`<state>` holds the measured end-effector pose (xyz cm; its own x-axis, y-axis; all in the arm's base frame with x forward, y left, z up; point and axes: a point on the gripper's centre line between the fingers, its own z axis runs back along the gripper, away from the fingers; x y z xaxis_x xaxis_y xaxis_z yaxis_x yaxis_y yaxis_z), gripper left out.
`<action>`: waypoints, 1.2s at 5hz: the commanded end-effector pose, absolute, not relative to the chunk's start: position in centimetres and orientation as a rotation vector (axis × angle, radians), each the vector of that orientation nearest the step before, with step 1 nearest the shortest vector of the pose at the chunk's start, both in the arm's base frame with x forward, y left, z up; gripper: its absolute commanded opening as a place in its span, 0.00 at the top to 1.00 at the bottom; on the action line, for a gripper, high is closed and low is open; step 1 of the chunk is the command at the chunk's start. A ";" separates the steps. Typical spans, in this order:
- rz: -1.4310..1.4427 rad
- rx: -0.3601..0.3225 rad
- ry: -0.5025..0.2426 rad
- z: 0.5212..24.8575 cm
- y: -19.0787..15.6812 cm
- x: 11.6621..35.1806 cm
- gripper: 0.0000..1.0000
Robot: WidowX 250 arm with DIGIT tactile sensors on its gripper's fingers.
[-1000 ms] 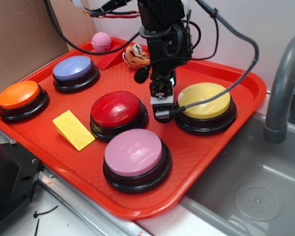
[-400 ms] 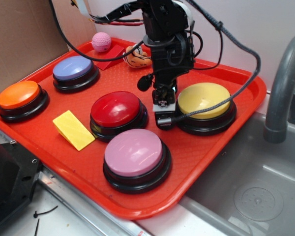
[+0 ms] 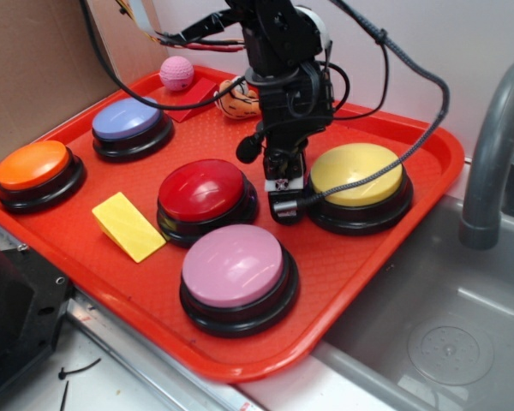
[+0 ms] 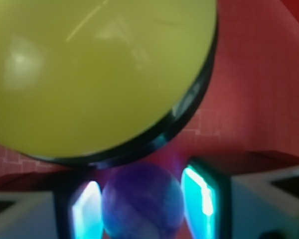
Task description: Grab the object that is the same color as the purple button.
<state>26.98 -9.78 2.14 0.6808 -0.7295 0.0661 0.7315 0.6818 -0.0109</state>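
gripper (image 3: pixel 283 204) down on red tray (image 3: pixel 428 163), between red button (image 3: pixel 201 190) and yellow button (image 3: pixel 356 174) | jaws closing around purple marbled ball (image 4: pixel 142 204) | ball just beside yellow button's black base, wrist view

The arm reaches down steeply from the back of the scene, cables looping off it. Its gripper (image 3: pixel 284 205) points at the surface, fingers (image 4: pixel 87 214) (glowing teal up close) closing in on either side of a small purple ball (image 4: pixel 142 201).
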 end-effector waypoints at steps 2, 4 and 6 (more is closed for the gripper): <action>-0.481 -0.058 -0.100 9.6 -7.5 27.5 1.00; -0.048 -0.035 -0.024 15.3 -2.8 24.0 1.00; 0.158 0.059 -0.009 16.9 0.1 21.6 1.00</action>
<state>21.69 1.18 15.86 0.9880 0.1521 -0.0262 -0.1505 0.9871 0.0555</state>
